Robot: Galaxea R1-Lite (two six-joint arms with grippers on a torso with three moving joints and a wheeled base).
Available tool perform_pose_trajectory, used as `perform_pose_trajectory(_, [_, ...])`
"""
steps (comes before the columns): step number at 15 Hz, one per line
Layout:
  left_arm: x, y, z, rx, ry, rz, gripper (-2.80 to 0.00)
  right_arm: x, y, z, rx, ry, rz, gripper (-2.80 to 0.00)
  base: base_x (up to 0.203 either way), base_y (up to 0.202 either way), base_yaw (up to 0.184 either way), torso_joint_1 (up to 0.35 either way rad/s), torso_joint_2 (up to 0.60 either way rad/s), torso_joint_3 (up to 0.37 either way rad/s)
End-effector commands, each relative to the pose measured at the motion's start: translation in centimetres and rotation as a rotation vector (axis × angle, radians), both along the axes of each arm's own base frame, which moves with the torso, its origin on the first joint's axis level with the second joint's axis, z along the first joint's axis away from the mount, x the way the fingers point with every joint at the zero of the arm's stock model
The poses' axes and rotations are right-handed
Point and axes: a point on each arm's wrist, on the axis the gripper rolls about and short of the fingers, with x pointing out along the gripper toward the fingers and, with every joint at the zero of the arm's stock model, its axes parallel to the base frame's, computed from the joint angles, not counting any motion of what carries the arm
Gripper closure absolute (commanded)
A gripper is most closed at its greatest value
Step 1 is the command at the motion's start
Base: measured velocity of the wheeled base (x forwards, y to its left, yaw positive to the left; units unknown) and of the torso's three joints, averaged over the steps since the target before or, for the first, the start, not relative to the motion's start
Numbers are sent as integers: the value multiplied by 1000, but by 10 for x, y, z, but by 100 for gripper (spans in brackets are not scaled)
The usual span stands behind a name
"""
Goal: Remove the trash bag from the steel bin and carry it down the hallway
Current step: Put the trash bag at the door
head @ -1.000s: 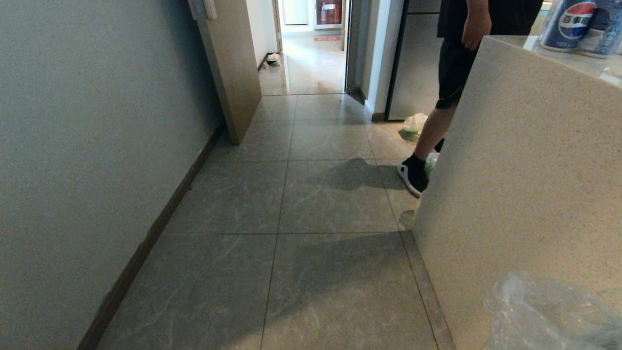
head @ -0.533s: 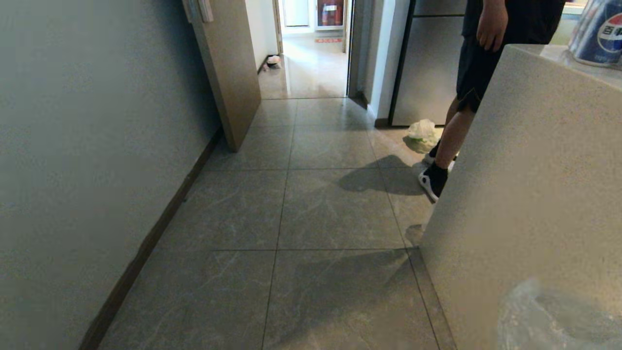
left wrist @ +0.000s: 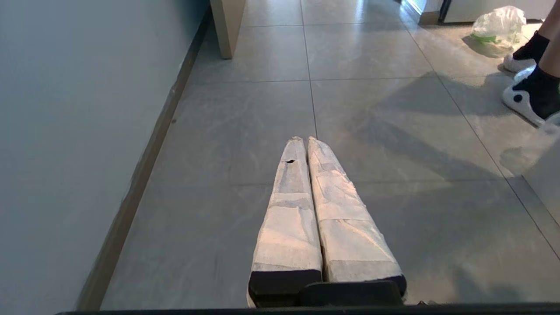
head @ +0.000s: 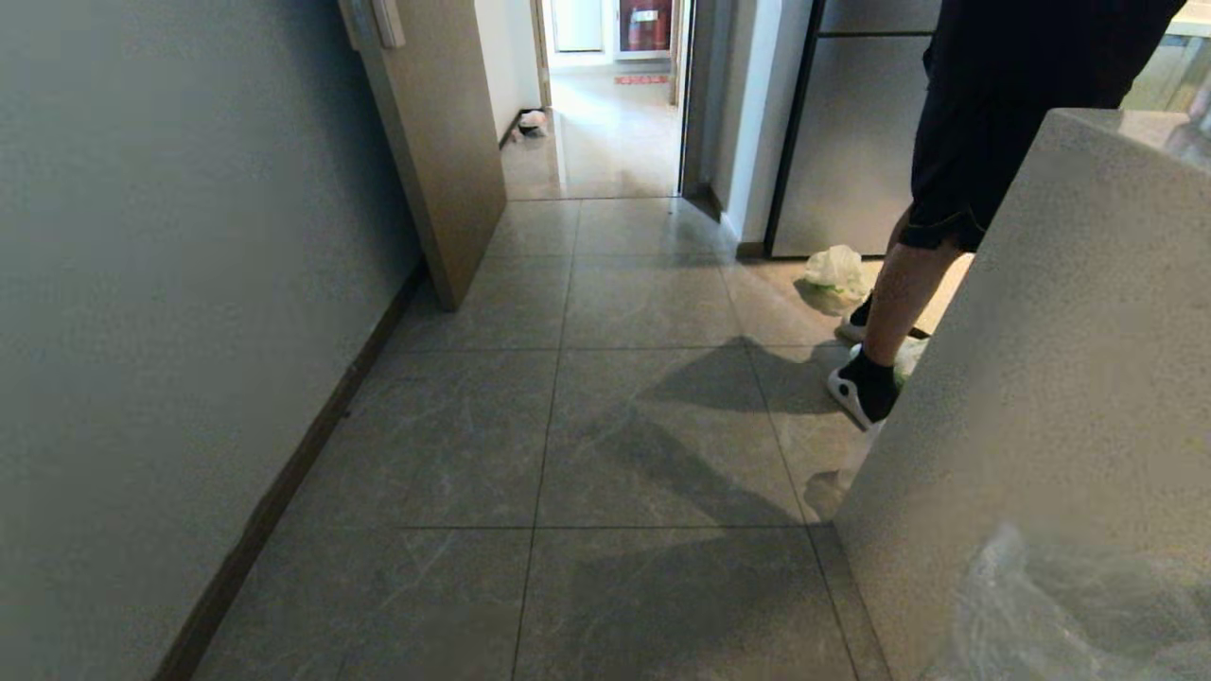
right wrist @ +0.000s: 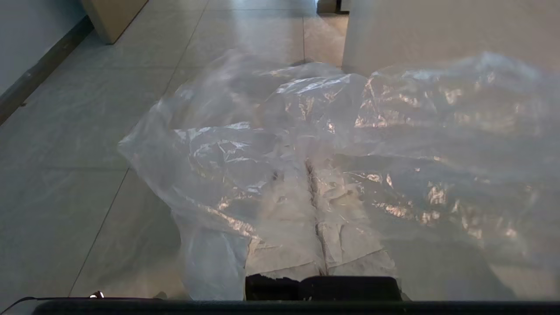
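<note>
On our left runs a plain wall (head: 161, 284) with a dark baseboard (head: 284, 482) along its foot. Beside it the hallway (head: 587, 445) stretches ahead in large glossy grey tiles, past a tan door panel (head: 445, 142) to a bright doorway at the far end. Our left gripper (left wrist: 305, 140) hangs well above these tiles, its two taped fingers pressed together and holding nothing. Further right, a white bag with green print (head: 835, 270) lies on the floor in front of a steel fridge (head: 851, 142). A person (head: 956, 189) in dark shorts, black socks and white shoes stands just beside it, partly behind the speckled desk (head: 1041, 378) that fills our right side. At the lower right, our right gripper (right wrist: 311, 168) is closed on the trash bag (right wrist: 306, 144), whose clear crinkled plastic is draped over the fingers and billows above the floor next to the desk. We can read no writing anywhere.
</note>
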Motion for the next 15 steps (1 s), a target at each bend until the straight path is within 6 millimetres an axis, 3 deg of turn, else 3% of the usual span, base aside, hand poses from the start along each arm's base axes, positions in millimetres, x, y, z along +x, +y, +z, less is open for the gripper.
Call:
perform_pose_trajectory(1, [0, 0, 0, 1, 0, 0, 0, 0, 0, 0, 0, 3, 0, 0, 194, 0, 0, 2, 4, 4])
perform_pose_trajectory(15, [0, 0, 0, 1, 0, 0, 0, 0, 0, 0, 0, 2, 0, 0, 192, 0, 1, 2, 2, 3])
